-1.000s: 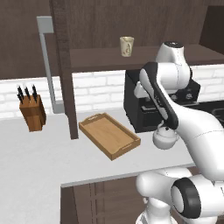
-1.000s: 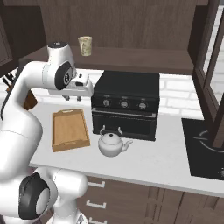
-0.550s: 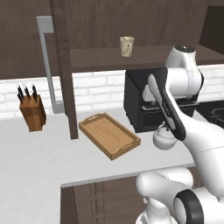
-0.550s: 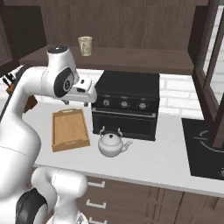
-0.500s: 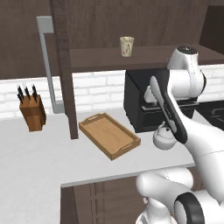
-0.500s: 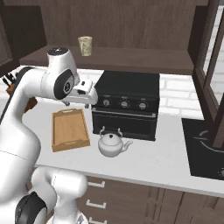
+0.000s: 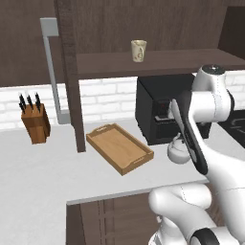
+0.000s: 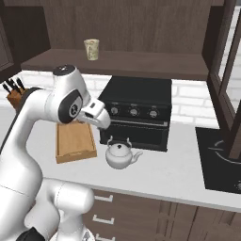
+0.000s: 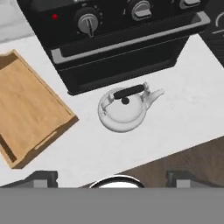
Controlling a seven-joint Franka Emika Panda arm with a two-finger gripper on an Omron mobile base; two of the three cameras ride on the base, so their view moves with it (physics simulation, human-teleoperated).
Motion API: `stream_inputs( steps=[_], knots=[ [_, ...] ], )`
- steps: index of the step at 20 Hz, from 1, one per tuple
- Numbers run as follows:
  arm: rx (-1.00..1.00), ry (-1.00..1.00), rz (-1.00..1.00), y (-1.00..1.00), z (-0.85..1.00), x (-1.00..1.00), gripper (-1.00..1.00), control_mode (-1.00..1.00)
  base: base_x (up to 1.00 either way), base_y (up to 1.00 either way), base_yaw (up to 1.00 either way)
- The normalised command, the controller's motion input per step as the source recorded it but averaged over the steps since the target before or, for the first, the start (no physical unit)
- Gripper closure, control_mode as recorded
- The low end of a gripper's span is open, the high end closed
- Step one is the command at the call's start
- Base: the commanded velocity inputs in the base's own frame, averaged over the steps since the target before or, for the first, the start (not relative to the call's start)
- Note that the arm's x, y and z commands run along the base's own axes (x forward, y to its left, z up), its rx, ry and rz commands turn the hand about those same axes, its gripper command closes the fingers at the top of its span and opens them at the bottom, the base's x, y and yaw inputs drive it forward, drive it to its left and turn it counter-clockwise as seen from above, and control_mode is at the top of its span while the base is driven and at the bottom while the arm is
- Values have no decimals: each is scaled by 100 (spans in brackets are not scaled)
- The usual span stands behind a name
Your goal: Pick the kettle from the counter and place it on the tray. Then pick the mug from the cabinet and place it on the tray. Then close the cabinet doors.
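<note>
Claw: the claw (image 9: 109,177) hung high above the tabletop (image 9: 183,113), fingers spread as wide as they go, holding nothing.
Kettle: the silver kettle (image 9: 124,108) sat on the tabletop just in front of the black oven (image 9: 122,48), dark handle arching across the lid, spout away from the tray.
Tray: the wooden tray (image 9: 26,113) lay bare beside the oven, near the kettle, not touching it.
Mug: the beige mug (image 7: 138,50) stood up on the cabinet shelf (image 7: 158,62).
Risk: a descent off the handle's line could have put a fingertip on the rounded lid and shoved the kettle against the oven.
Risk: a grip near one end of the handle might have let the kettle tip on the lift.
</note>
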Motion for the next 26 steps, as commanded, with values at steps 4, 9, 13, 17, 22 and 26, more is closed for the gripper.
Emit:
stream_inputs(
  steps=[4,9,13,17,22,26],
  knots=[
    [5,2,-37,-38,-12,6,-100,-100,0,0,0],
    [6,4,-30,-35,-14,14,-100,-100,0,0,0],
    [9,4,-14,-16,-29,29,-100,-100,0,0,0],
    [12,1,-10,-19,-38,28,-100,-100,0,0,0],
    [14,0,-7,-20,-26,20,-100,-100,0,0,0],
    [12,0,-4,-13,-12,15,-100,-100,0,0,0]
  ],
)
